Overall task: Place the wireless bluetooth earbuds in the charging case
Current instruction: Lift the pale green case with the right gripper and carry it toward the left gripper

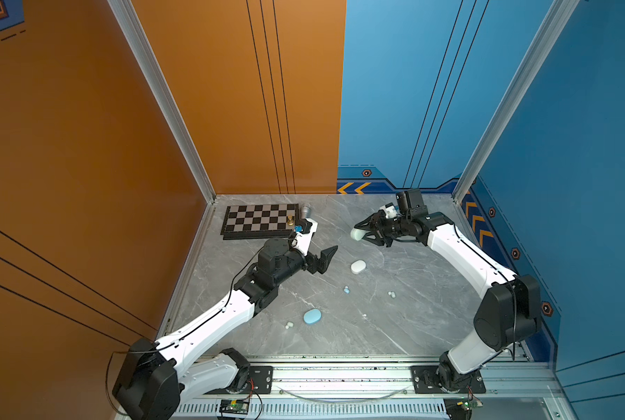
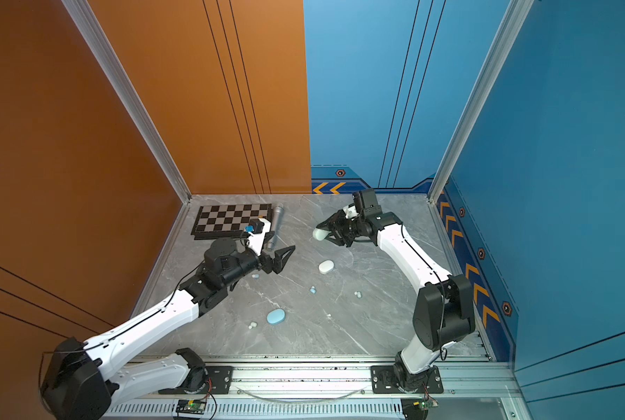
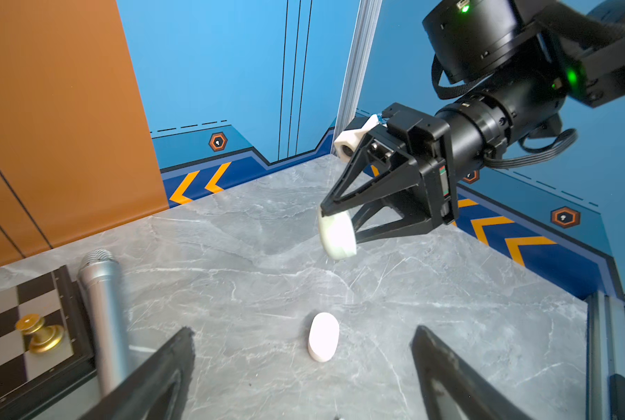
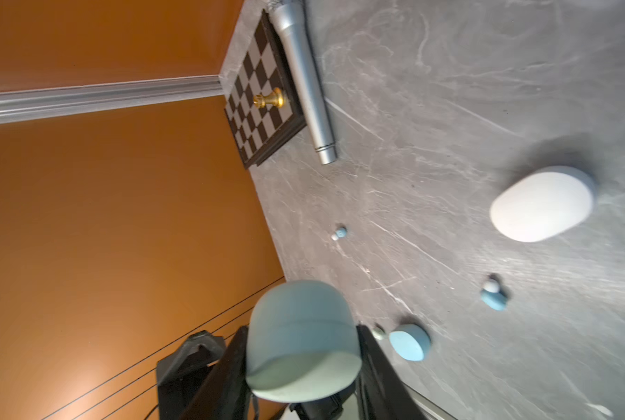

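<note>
Wireless bluetooth earbuds [image 1: 391, 294]: tiny rounded plastic beans, none in either claw, all loose on the grey marbled tabletop [image 1: 423, 327].

Right gripper [image 1: 359, 232]: raised off the table, jaws pinching a pale green oval plastic charging case [image 4: 301, 342]. The case looks shut; a seam runs round it and no gap shows.

Left gripper [image 1: 328, 259]: jaws spread wide, empty. It hangs above the table, turned toward the right one and well apart from it.

Between and below them: white oval plastic case [image 1: 358, 266], flat, shut. Nearer the front rail: light blue oval plastic case [image 1: 312, 316], flat, shut.

Buds, placed:
- light blue bud [image 1: 346, 290] mid-table, with a white bit touching it (tip or second bud, cannot tell)
- whitish pair toward the right arm
- pale pair [image 1: 289, 324] just beside the blue case
- another bluish bud [image 2: 255, 276] by the left forearm

Back corner, not in play: black-and-silver chessboard [image 1: 258, 220] with a gold chess piece [image 1: 290, 219] on it, and a silver microphone [image 2: 275, 227] alongside.

Step, as judged: the case is lifted and presented, the lid is not yet open, and no bud is seated. The next move likely calls for the left claw to close the gap and catch the lid edge while the right holds the base steady. The shell looks smooth and rounded, so it will probably slip. The buds will then need a fine fingertip pinch.
</note>
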Controlling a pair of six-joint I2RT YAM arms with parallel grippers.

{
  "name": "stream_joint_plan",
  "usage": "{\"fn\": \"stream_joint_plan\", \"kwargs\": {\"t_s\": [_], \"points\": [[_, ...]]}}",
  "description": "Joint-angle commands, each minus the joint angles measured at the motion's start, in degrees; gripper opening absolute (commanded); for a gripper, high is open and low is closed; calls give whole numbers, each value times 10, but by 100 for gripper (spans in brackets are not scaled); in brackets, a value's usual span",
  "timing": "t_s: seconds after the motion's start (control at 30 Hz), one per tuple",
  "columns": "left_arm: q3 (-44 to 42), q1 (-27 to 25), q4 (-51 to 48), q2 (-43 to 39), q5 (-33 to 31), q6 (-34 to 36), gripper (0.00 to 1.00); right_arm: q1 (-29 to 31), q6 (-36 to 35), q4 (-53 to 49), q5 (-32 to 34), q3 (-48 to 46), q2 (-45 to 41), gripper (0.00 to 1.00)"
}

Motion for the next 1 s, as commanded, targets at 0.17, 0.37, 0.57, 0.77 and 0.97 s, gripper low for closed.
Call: {"fn": "stream_joint_plan", "kwargs": {"t_s": [0.17, 0.37, 0.57, 0.77, 0.97], "points": [[61, -16, 144, 116, 48, -43, 81, -5, 159, 184, -100, -17, -9, 28], [85, -26, 194, 174, 32, -65, 81, -10, 157, 188, -145, -31, -18, 28], [115, -33, 214, 213, 26, -75, 77, -14, 153, 190, -162, -47, -33, 27], [137, -34, 216, 239, 38, -79, 64, -21, 153, 189, -164, -55, -44, 27], [142, -33, 216, 250, 50, -87, 48, -29, 156, 192, -158, -54, -49, 27]]}}
